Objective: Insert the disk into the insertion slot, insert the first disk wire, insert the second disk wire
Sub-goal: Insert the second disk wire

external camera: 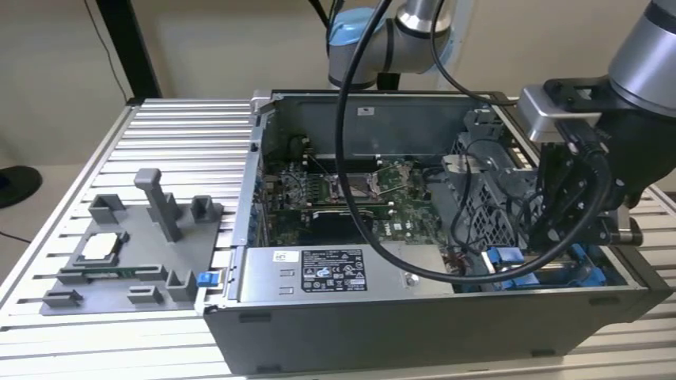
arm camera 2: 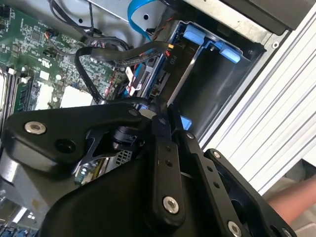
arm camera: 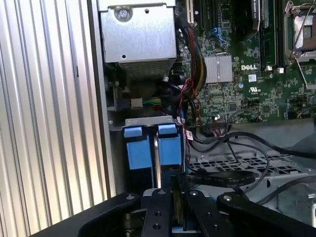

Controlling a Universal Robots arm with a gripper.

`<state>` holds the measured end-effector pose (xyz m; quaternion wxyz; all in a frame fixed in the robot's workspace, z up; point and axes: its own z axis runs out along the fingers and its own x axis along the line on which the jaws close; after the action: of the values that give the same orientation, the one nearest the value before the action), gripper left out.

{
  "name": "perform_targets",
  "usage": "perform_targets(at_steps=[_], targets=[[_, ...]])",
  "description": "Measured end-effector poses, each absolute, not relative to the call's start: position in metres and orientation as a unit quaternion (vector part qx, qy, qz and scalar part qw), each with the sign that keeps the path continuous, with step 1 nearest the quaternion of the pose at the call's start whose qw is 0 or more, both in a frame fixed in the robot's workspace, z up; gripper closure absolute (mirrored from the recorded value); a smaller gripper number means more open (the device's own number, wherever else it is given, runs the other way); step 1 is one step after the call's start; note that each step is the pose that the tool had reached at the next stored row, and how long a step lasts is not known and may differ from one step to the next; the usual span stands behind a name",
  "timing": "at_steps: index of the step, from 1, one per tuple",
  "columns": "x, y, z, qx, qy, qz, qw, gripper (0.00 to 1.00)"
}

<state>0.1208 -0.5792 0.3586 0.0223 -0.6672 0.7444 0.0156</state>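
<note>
My gripper [external camera: 575, 237] reaches down into the front corner of the open computer case [external camera: 423, 332], at the exterior view's right. Its black fingers [arm camera 2: 165, 148] stand almost together. They pinch a thin dark connector [arm camera: 177, 210], and a black wire [arm camera 2: 98, 49] loops up to their tips. Just beyond the tips lies the insertion slot [arm camera 2: 217, 84], a grey bay with bright blue tabs [arm camera 2: 197, 34] [arm camera: 148, 148]. The disk's silver body is hidden from me. A blue wire [arm camera 2: 134, 19] and a black plug on red and yellow leads [arm camera 2: 168, 54] hang beside the slot.
A grey labelled power-supply box [external camera: 328, 273] lies along the case front, with the green motherboard [external camera: 349, 190] behind it and a ribbed drive cage [external camera: 480, 198] beside the arm. A grey parts fixture [external camera: 127, 253] sits on the slatted table [external camera: 180, 127]. A hand [arm camera 2: 296, 197] shows at the table edge.
</note>
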Motion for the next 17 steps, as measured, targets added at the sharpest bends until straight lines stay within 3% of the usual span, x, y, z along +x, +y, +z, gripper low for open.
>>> perform_targets(at_steps=[17], targets=[[0.1295, -0.5740, 0.3553, -0.669, 0.742, 0.014, 0.025, 1.00]])
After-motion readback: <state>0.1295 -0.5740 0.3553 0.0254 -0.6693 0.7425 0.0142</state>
